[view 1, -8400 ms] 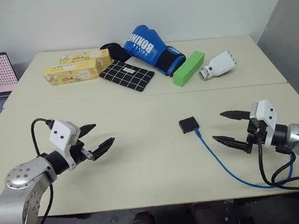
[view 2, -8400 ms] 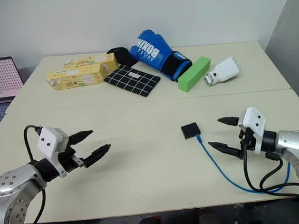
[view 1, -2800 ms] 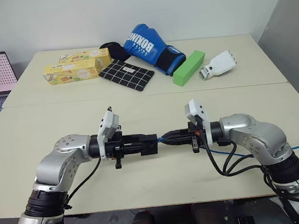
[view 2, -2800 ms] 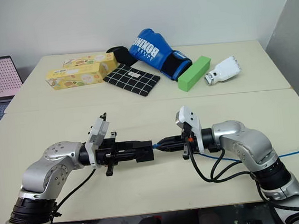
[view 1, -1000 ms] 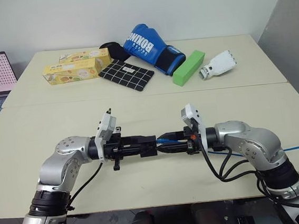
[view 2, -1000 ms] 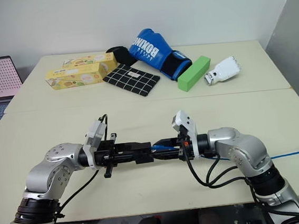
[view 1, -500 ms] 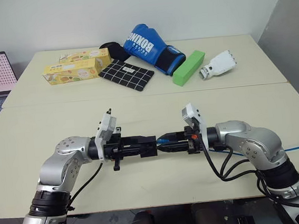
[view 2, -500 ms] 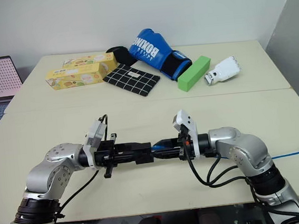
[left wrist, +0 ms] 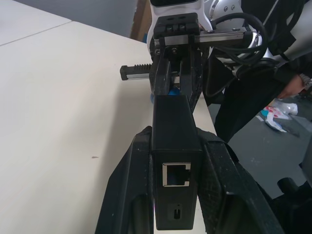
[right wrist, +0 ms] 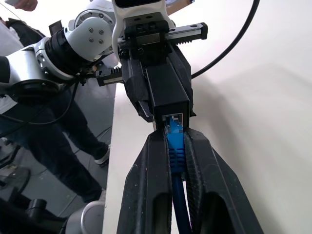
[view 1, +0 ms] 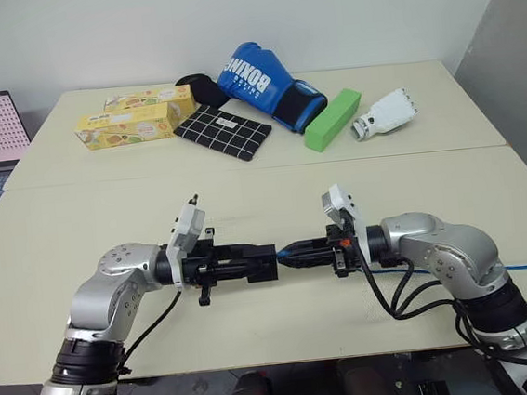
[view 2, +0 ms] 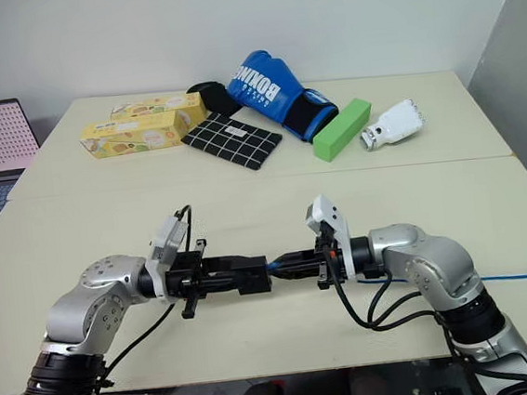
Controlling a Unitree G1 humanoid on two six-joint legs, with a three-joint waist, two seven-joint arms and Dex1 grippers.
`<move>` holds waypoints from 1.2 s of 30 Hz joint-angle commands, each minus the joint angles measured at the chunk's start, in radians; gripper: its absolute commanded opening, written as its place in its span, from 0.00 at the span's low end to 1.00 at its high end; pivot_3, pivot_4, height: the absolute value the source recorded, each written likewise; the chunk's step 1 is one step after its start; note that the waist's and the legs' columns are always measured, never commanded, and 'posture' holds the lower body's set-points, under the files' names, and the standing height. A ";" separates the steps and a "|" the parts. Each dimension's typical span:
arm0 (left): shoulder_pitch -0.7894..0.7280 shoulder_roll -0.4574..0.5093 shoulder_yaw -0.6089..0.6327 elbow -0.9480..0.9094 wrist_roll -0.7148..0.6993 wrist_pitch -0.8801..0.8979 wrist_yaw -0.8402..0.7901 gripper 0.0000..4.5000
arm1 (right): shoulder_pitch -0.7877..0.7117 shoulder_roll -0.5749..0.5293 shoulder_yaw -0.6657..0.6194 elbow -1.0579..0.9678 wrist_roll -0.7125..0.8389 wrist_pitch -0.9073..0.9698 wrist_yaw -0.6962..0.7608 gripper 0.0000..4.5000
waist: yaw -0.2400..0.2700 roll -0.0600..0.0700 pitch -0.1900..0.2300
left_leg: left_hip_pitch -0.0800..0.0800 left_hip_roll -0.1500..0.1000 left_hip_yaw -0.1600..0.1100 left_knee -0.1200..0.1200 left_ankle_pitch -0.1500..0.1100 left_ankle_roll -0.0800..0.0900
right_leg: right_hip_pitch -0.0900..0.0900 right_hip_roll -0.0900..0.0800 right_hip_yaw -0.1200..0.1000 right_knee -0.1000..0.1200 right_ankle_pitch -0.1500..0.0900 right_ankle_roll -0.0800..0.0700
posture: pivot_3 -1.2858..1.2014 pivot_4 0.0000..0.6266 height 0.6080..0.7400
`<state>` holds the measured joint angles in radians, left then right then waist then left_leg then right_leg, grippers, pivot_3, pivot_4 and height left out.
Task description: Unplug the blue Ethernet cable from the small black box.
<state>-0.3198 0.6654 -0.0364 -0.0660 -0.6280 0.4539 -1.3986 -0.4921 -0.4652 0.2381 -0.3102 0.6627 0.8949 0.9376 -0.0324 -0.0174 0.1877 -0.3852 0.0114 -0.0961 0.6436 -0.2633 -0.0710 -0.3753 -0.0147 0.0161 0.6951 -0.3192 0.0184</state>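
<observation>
Since a second ago, right gripper point(right wrist: 174, 161) fingers now pinched together on the plug of the blue Ethernet cable point(right wrist: 175, 141), earlier spread beside it. Plug still seated in the small black box point(left wrist: 174, 131), held above the near desk point(view 1: 246, 208). Left gripper point(view 1: 251, 260) fingers clamped on the box's sides. Farther back: checked cloth point(view 1: 224, 132), blue boxing glove point(view 1: 262, 84), green block point(view 1: 333, 119).

Head stereo pair looks forward and down over the table point(view 1: 243, 176), both eyes sharing it. Wrist cameras sit close, facing each other, both showing the small black box point(left wrist: 175, 161).
</observation>
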 commanded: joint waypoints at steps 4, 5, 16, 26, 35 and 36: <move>0.039 0.046 0.055 0.018 0.024 -0.036 0.003 0.18 | -0.011 -0.070 -0.023 0.013 0.009 0.001 0.060 0.01 | 0.000 0.000 0.000 | 0.000 0.000 0.000 0.000 0.000 0.000 | 0.000 0.000 0.000 0.000 0.000 0.000 | 0.52 0.24 1.00; 0.049 0.055 0.060 0.020 0.031 -0.044 0.003 0.18 | -0.009 -0.078 -0.024 0.017 0.008 -0.001 0.063 0.01 | -0.001 0.000 0.000 | 0.000 0.000 0.000 0.000 0.000 0.000 | 0.000 0.000 0.000 0.000 0.000 0.000 | 0.52 0.24 1.00; 0.160 0.052 0.184 -0.061 -0.031 0.018 0.154 0.18 | -0.091 0.032 -0.040 0.403 -0.339 -0.435 -0.219 0.01 | -0.001 0.000 0.000 | 0.000 0.001 0.001 0.000 0.000 0.000 | -0.001 -0.001 0.001 0.000 0.000 0.000 | 0.52 0.24 1.00; 0.208 0.005 0.182 -0.180 -0.057 0.120 0.326 0.18 | -0.179 0.155 -0.087 0.759 -0.496 -0.660 -0.375 0.28 | -0.001 0.000 0.000 | -0.011 0.002 0.003 0.000 0.000 -0.001 | -0.012 -0.004 0.002 0.002 0.000 0.000 | 0.52 0.24 1.00; 0.174 -0.090 0.230 -0.119 0.023 0.037 0.544 0.18 | -0.115 0.018 -0.091 0.466 -0.444 -0.549 -0.182 0.79 | 0.003 0.000 0.000 | -0.012 0.001 0.002 0.001 0.000 0.000 | -0.012 -0.004 0.001 0.002 0.000 0.000 | 0.52 0.24 1.00; 0.167 -0.098 0.239 -0.096 0.045 0.000 0.562 0.18 | -0.108 -0.004 -0.089 0.413 -0.432 -0.537 -0.151 0.85 | 0.003 0.000 0.000 | -0.012 0.001 0.002 0.001 0.000 0.000 | -0.012 -0.004 0.001 0.002 0.000 0.000 | 0.52 0.24 1.00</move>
<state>-0.1319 0.5762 0.1599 -0.1843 -0.6257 0.5297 -0.8809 -0.6061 -0.4384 0.1659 0.2292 0.1917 0.3367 0.7184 -0.0291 -0.0172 0.1878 -0.3971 0.0125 -0.0944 0.6450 -0.2631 -0.0713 -0.3874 -0.0188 0.0171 0.6974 -0.3189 0.0182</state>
